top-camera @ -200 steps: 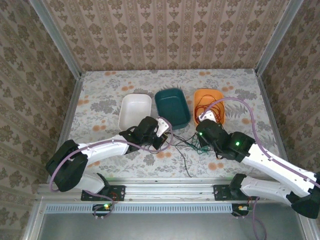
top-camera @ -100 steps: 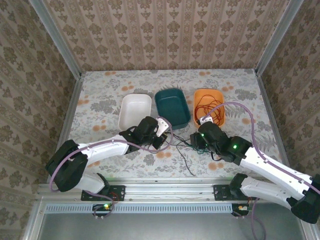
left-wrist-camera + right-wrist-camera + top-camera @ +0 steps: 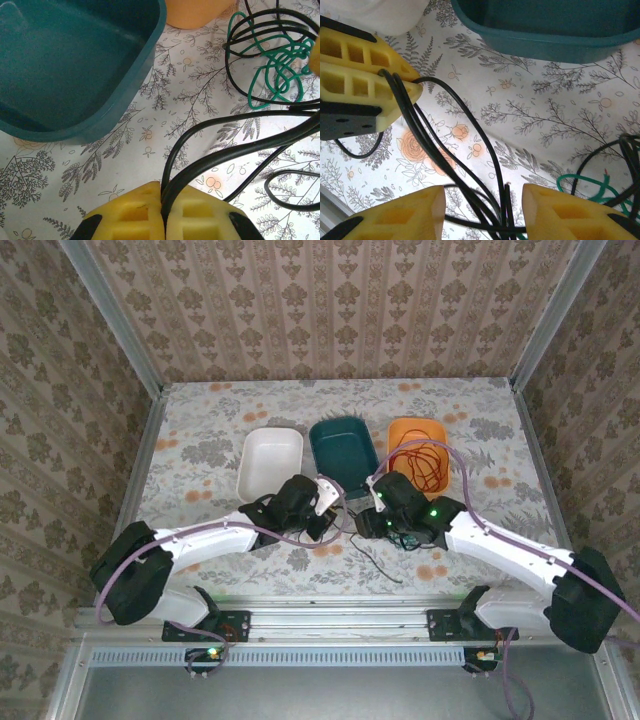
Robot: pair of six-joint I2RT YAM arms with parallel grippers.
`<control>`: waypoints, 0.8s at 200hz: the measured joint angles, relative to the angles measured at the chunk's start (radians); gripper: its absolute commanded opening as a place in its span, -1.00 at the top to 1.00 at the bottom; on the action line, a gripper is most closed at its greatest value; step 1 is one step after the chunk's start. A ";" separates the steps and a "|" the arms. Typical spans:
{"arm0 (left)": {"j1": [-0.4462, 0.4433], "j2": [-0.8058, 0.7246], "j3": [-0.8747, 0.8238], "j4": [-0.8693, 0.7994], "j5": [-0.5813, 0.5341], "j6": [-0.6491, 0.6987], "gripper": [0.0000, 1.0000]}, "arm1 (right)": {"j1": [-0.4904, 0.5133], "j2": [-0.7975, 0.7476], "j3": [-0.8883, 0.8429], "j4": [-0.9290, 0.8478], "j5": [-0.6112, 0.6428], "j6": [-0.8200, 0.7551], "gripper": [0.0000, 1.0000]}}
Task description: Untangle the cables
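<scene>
A robot test booth: aluminium framing at 6 o'clock, patterned wallpaper panels enclosing a floral worktop.

Both arms stretch low, nearly meeting; left tool clamps the black cable (tight between its pads), right tool gapes.

three walls papered in beige damask. worktop covered in pale floral print. metal posts at far corners, metal rail along near edge. even light.

black cable, green cable, red cable, teal tray, orange tray, white tray, floral-patterned table
</scene>
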 measured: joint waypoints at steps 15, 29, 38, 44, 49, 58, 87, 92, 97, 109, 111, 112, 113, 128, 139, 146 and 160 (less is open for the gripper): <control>-0.008 -0.004 0.000 0.000 0.000 0.000 1.00 | -0.009 0.010 0.000 0.022 -0.014 -0.001 0.12; -0.013 -0.006 0.000 0.000 0.000 0.000 1.00 | -0.015 0.014 0.000 0.037 -0.023 -0.003 0.16; -0.016 -0.006 0.000 0.000 0.000 0.000 1.00 | -0.019 0.017 0.000 0.047 -0.029 -0.004 0.19; -0.017 -0.006 0.000 0.000 0.000 0.000 1.00 | -0.023 0.021 0.000 0.053 -0.034 -0.006 0.22; -0.017 -0.006 0.000 0.000 0.000 0.000 1.00 | -0.025 0.024 0.000 0.056 -0.037 -0.008 0.28; -0.017 -0.006 0.000 0.000 0.000 0.000 1.00 | -0.027 0.029 0.000 0.062 -0.041 -0.008 0.51; -0.018 -0.006 0.000 0.000 -0.010 0.000 0.90 | -0.039 0.040 0.000 0.079 -0.063 -0.022 0.93; -0.018 -0.006 0.000 0.000 -0.013 0.000 0.70 | -0.040 0.040 0.000 0.080 -0.065 -0.021 0.95; -0.018 -0.006 0.000 0.000 -0.019 0.000 0.47 | -0.040 0.040 0.000 0.080 -0.067 -0.022 0.97; -0.018 -0.008 0.000 0.000 -0.032 0.002 -0.06 | -0.044 0.038 0.000 0.080 -0.069 -0.023 0.98; -0.018 -0.010 -0.001 0.000 -0.034 0.001 -0.13 | -0.045 0.038 0.000 0.080 -0.070 -0.023 0.99; -0.018 -0.010 -0.001 0.000 -0.034 0.001 -0.16 | -0.046 0.038 0.000 0.080 -0.071 -0.023 0.99; -0.018 -0.010 -0.001 0.000 -0.035 0.001 -0.18 | -0.047 0.037 0.000 0.080 -0.071 -0.023 0.99; -0.018 -0.028 -0.005 0.000 -0.046 -0.001 -0.52 | -0.058 0.020 0.000 0.078 -0.074 -0.022 1.00; -0.019 -0.045 -0.011 0.001 -0.050 -0.006 -0.60 | -0.068 -0.004 0.000 0.076 -0.079 -0.018 1.00; -0.022 -0.059 -0.014 0.000 -0.051 -0.002 -0.60 | -0.076 -0.025 0.000 0.076 -0.085 -0.013 1.00; -0.033 -0.080 -0.015 -0.003 -0.048 0.003 -0.61 | -0.093 -0.070 0.000 0.077 -0.097 0.003 1.00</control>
